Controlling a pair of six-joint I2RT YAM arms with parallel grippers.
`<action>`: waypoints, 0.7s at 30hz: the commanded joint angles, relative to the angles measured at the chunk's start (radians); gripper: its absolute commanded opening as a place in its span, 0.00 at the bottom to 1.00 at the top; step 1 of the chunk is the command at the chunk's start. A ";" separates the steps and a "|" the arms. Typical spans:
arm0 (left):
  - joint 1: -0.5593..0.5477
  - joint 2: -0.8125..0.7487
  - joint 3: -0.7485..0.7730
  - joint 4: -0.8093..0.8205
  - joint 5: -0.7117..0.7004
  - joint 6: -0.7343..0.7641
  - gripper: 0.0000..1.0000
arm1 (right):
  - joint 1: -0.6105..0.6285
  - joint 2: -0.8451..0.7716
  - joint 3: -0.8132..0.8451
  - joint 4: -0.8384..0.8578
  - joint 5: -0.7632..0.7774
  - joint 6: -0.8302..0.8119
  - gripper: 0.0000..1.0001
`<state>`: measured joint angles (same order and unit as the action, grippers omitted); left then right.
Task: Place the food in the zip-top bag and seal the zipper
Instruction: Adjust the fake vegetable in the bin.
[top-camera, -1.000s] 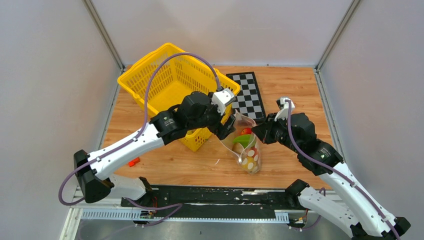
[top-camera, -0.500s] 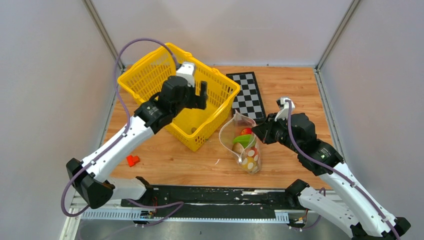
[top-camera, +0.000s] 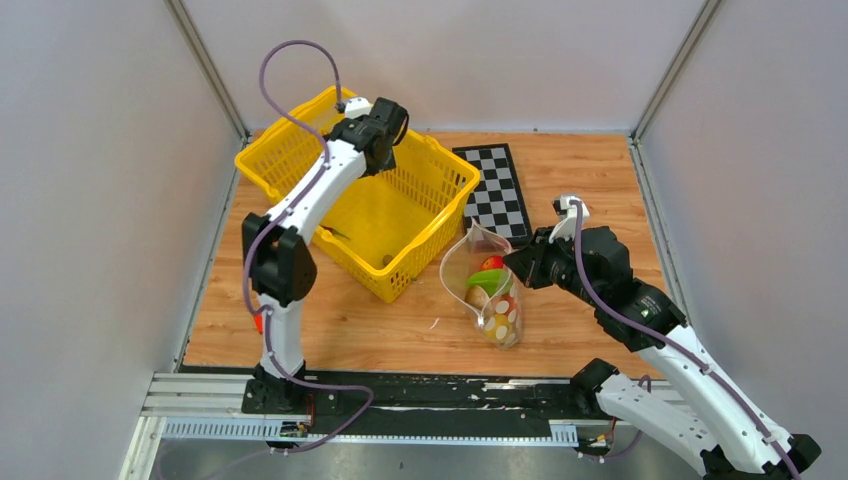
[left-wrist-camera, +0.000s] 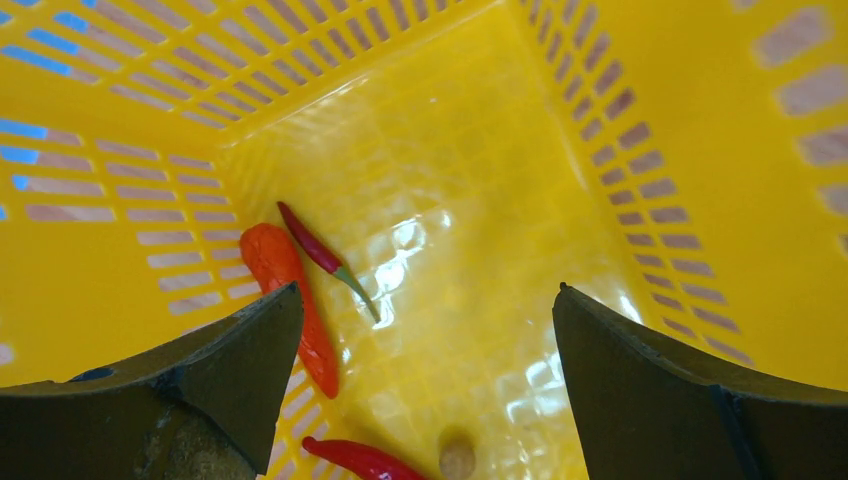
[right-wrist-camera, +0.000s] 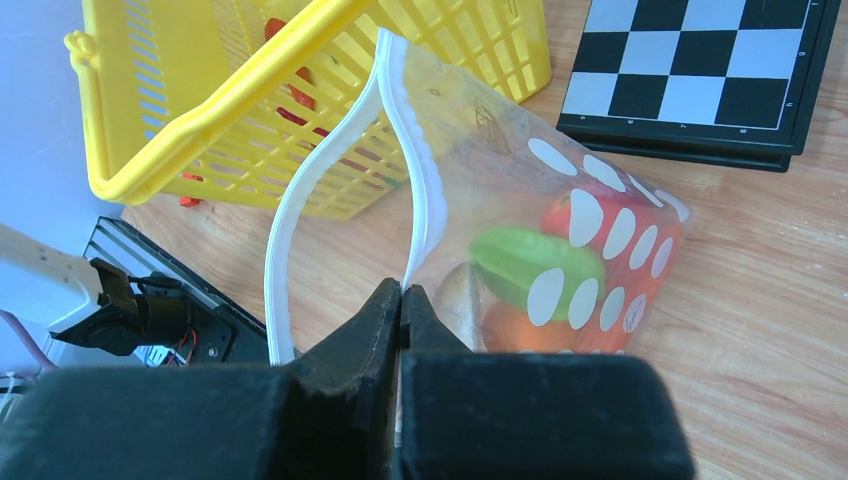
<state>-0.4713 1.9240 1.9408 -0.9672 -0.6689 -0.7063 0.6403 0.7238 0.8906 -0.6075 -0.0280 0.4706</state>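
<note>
The clear polka-dot zip-top bag (top-camera: 492, 292) stands open on the table beside the yellow basket (top-camera: 445, 163). It holds a green pepper (right-wrist-camera: 535, 265), a red tomato (right-wrist-camera: 600, 225) and an orange (right-wrist-camera: 520, 330). My right gripper (right-wrist-camera: 402, 290) is shut on the white zipper (right-wrist-camera: 285, 220) strip at the bag's mouth. My left gripper (left-wrist-camera: 428, 290) is open and empty, high over the basket's far side (top-camera: 385, 125). Below it on the basket floor lie an orange carrot (left-wrist-camera: 290, 290), two red chilies (left-wrist-camera: 315, 245) and a brown ball (left-wrist-camera: 457, 458).
A black-and-white chessboard (top-camera: 495, 190) lies behind the bag. A small red block (top-camera: 258, 322) shows partly behind the left arm's lower link. The basket's tall mesh walls (left-wrist-camera: 700, 150) surround the left gripper's view. Grey walls enclose the table.
My left arm has swung from the bag's mouth down and back to above the basket's far side. The right gripper and bag have not moved.
</note>
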 joint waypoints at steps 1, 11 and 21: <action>0.039 0.190 0.219 -0.349 -0.127 -0.137 1.00 | 0.004 -0.013 0.015 0.038 -0.005 0.003 0.00; 0.120 0.208 0.046 -0.253 -0.128 -0.219 1.00 | 0.002 -0.024 0.018 0.029 0.008 0.000 0.00; 0.160 0.193 -0.127 -0.190 -0.114 -0.301 0.92 | 0.002 -0.011 0.013 0.045 -0.013 -0.002 0.00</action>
<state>-0.3073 2.1845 1.8629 -1.1995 -0.7670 -0.9085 0.6403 0.7162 0.8906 -0.6090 -0.0280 0.4706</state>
